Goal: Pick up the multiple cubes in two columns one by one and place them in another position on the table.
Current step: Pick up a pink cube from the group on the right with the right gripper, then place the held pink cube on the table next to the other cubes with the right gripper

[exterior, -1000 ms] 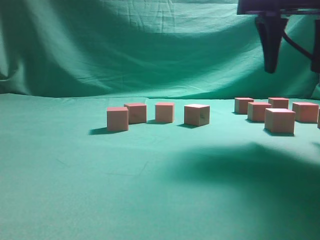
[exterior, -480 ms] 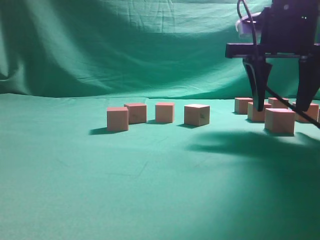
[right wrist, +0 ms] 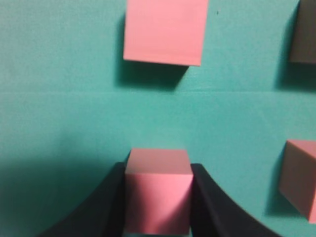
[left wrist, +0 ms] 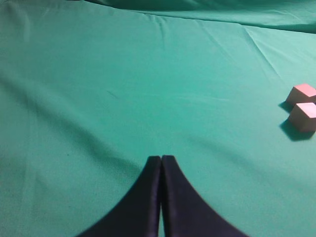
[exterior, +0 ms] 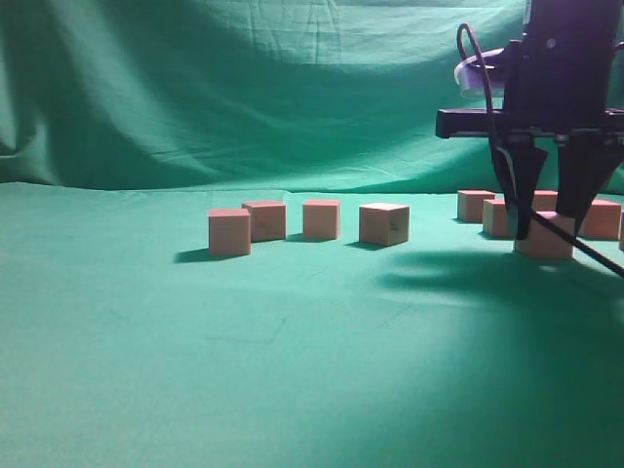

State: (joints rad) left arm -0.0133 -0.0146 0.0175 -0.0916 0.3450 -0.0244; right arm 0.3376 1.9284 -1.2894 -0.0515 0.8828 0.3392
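Four salmon cubes stand in a row at centre left of the table (exterior: 244, 341), the nearest one (exterior: 229, 232) at the left end. Several more cubes cluster at the right (exterior: 475, 205). My right gripper (exterior: 546, 232) has come down over the front cube of that cluster (exterior: 544, 244), which rests on the cloth. In the right wrist view the gripper (right wrist: 158, 168) has both fingers pressed against the sides of this cube (right wrist: 158, 197). My left gripper (left wrist: 161, 158) is shut and empty above bare cloth, out of the exterior view. Two cubes (left wrist: 302, 93) lie far to its right.
In the right wrist view another cube (right wrist: 165, 32) lies just ahead of the held one, with one at the right edge (right wrist: 298, 177) and a shadowed one at top right (right wrist: 302, 32). A draped green backdrop (exterior: 244, 88) rises behind the table.
My right gripper came down from above the right cluster and its fingers closed in from wide apart onto the front cube. The cubes have not moved.
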